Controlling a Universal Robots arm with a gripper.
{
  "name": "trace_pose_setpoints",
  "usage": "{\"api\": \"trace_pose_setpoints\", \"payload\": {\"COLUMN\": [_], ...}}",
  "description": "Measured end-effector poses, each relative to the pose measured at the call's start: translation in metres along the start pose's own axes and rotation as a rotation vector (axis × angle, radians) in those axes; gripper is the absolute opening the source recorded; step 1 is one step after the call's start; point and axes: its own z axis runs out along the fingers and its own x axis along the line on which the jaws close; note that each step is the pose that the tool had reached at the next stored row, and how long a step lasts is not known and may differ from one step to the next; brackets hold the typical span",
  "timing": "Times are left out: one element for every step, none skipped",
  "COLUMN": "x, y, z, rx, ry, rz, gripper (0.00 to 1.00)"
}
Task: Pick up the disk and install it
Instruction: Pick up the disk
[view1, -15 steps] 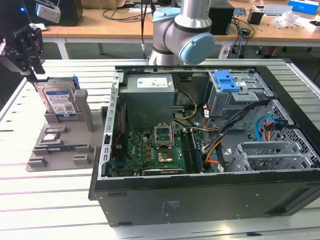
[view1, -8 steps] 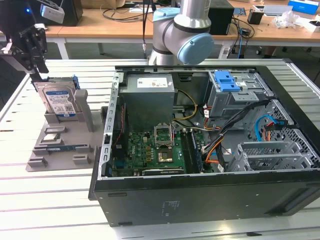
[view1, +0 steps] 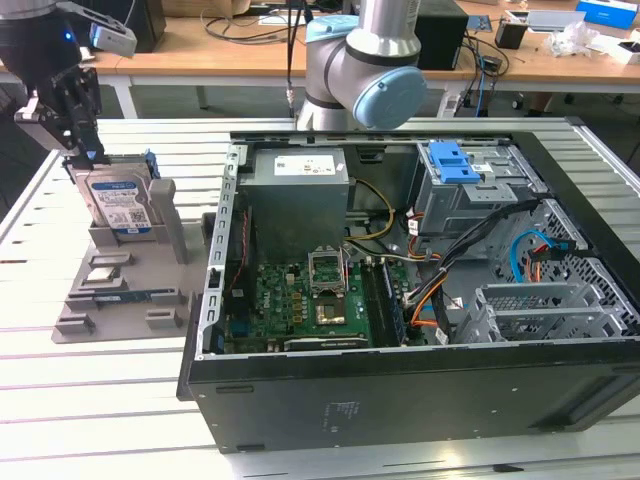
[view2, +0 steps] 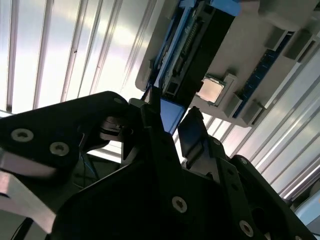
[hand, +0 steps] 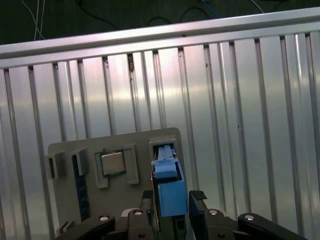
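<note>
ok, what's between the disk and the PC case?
Exterior view: the grey holder's upright post, beside the disk, then bare table slats up to the PC case.

The disk (view1: 118, 205) is flat and silver, with a white and blue label and a blue frame. It stands on its edge in a grey holder (view1: 110, 300) on the bench (view1: 100, 400).
</note>
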Motion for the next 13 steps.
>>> {"api": "trace_pose_setpoints", "payload": {"x": [-0.0001,-0.0001,-0.0002,-0.0003,-0.0004,-0.0005,-0.0006,-0.0007,-0.0007,-0.0007,-0.0007,-0.0008,-0.0008], "y": [0.0,0.0,0.0,0.0,-0.0001,-0.0004,-0.0006,-0.0007,-0.0007,-0.0006,-0.0006,-0.0006,-0.0006], "z": [0.0028,0.0051,0.007,0.0101,0.0135,0.0178,0.0209,0.0227,0.0247,0.0283,0.0312,0.0329,0.0344], "rx": [-0.0002,-0.0006,-0.0009,-0.0013,-0.0019,-0.0024,-0.0025,-0.0028,-0.003,-0.0036,-0.0039,-0.004,-0.0039], "ry": [-0.0001,0.0,0.0,0.0001,0.0001,0.0003,0.0007,0.0009,0.001,0.001,0.0011,0.0011,0.001], "rz": [-0.001,-0.002,-0.004,-0.006,-0.011,-0.022,-0.032,-0.038,-0.042,-0.044,-0.044,-0.044,-0.044], "gripper": [0.42,0.42,0.42,0.42,0.42,0.42,0.42,0.42,0.42,0.42,0.42,0.42,0.42]}}
